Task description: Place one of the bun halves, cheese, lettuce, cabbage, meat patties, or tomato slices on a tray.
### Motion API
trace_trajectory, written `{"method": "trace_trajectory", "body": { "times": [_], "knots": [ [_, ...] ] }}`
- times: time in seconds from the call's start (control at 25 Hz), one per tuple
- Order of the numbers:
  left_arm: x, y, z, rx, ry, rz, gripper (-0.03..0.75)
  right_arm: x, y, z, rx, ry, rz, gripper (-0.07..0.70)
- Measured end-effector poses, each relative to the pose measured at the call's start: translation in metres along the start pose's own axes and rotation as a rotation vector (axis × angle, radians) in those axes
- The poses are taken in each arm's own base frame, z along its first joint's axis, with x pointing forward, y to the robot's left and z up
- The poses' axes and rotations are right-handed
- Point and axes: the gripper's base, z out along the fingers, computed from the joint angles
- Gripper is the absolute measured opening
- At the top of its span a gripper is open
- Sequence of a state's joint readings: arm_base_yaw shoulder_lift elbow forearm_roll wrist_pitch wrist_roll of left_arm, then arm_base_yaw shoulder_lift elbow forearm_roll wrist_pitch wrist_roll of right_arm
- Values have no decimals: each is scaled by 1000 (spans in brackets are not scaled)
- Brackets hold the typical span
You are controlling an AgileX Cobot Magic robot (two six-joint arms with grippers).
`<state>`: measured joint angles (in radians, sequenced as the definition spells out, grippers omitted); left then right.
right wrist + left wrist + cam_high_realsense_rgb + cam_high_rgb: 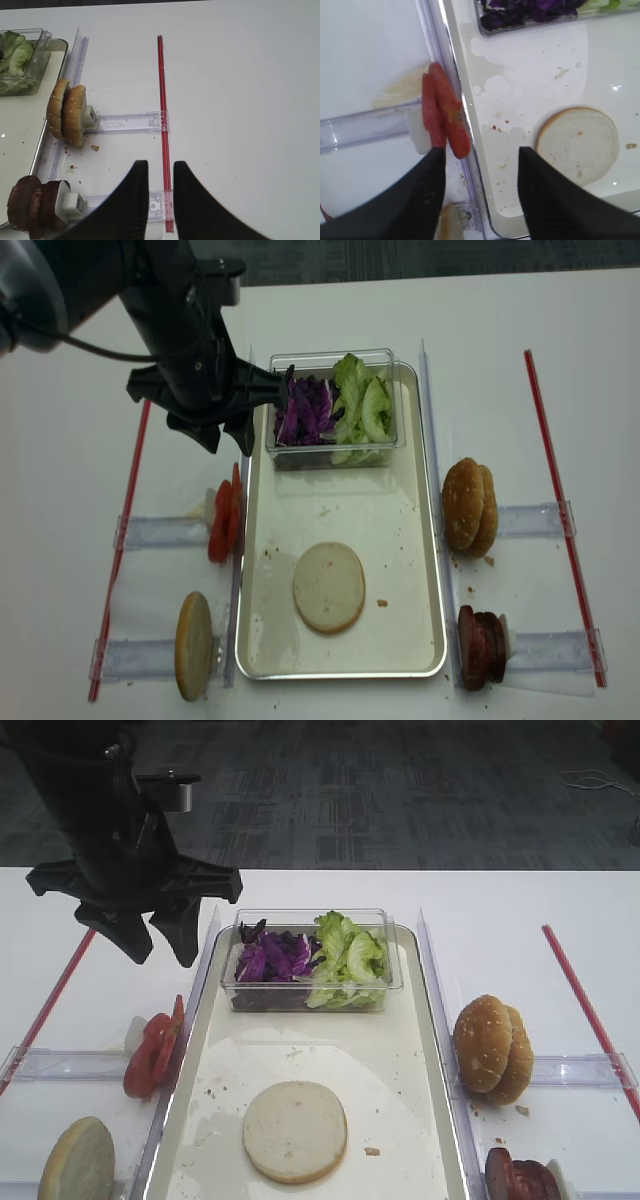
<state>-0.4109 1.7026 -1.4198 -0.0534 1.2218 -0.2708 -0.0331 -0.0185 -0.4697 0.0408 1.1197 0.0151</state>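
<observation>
A pale flat bun half [295, 1131] lies on the long metal-rimmed tray [300, 1040]. Red tomato slices [152, 1045] stand on edge in a clear holder just left of the tray rim. My left gripper [160, 948] hangs open and empty above them; in the left wrist view its fingertips [434, 165] straddle the tray rim [470, 150], with the tomato slices [445, 117] just ahead. Purple cabbage [272, 958] and green lettuce [345, 960] fill a clear box. Meat patties [32, 205] stand right of the tray. My right gripper [161, 169] is narrowly open and empty. Cheese is out of view.
Two sesame bun halves [493, 1050] stand in a clear holder right of the tray. Another bun half [77, 1160] stands at the near left. Red strips [162, 125] run along both table sides. The clear box [312, 1002] sits on the tray's far end.
</observation>
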Motion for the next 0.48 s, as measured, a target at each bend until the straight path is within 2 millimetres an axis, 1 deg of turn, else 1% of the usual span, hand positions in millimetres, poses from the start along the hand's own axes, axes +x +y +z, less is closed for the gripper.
{"method": "trace_trajectory", "body": {
  "times": [0.16,0.32,0.48],
  "knots": [
    [-4,13,-1,-11,-5,-35,347,0,0,0,0,0,0,153],
    [-9,34,-2,-28,-11,-81,347,0,0,0,0,0,0,153],
    [-9,56,1,-46,2,-120,348,0,0,0,0,0,-2,153]
  ]
}}
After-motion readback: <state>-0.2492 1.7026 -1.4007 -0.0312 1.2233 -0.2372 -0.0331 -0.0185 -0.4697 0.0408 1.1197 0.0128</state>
